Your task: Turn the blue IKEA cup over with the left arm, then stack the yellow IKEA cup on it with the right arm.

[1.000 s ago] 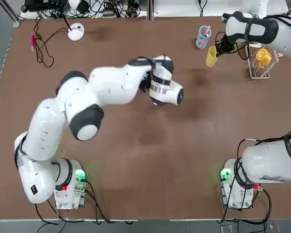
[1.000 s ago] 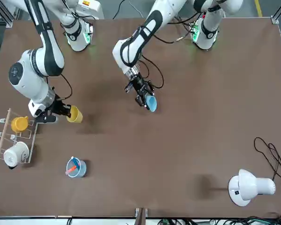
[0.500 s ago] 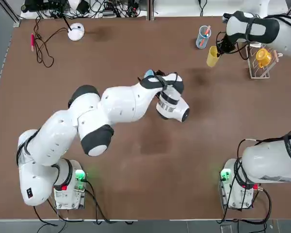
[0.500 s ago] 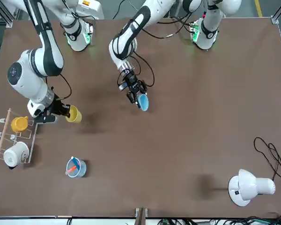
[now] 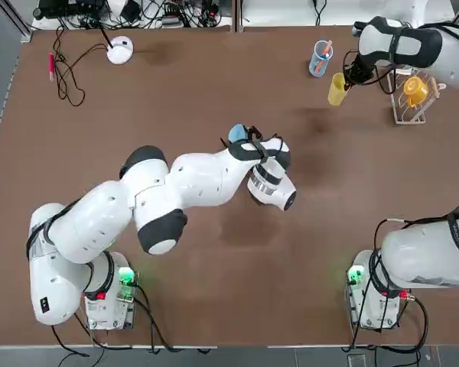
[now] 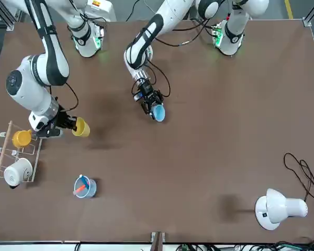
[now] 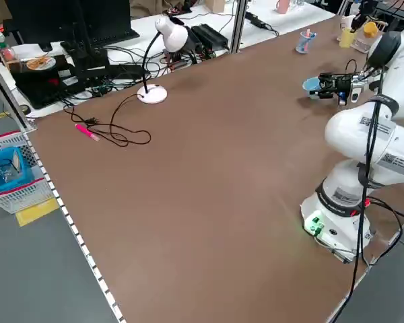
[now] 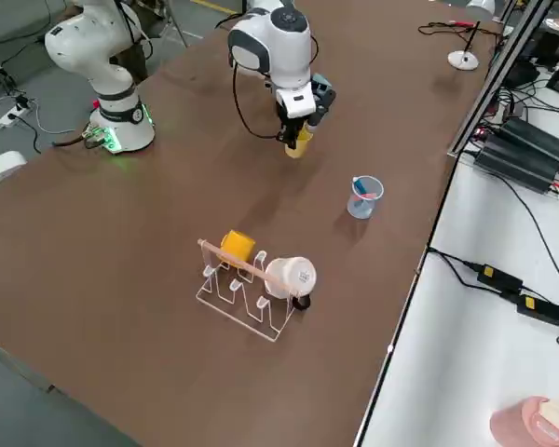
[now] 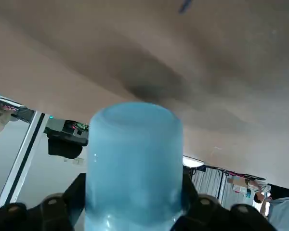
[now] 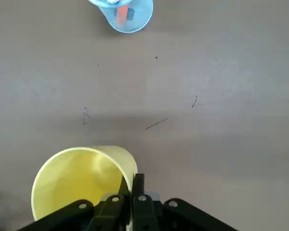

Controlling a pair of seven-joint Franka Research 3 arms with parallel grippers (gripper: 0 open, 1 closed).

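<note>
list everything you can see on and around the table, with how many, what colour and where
blue cup: one, pale blue, mid-table, between the left gripper's fingers
yellow cup: one, yellow, far right of the table, held at its rim by the right gripper
clear tumbler: one, blue-tinted with one orange-pink and one blue stick inside, far edge, beside the yellow cup
mug rack: one, white with a wooden bar, right edge of the table
orange mug: one, on the rack
white mug: one, on the rack
desk lamp: one, white, far left corner
pink pen: one, far left edge, by a black cable
basket: one, white, blue contents, on the floor
left gripper: black, mid-table at the blue cup
right gripper: black, shut on the yellow cup's rim
</note>
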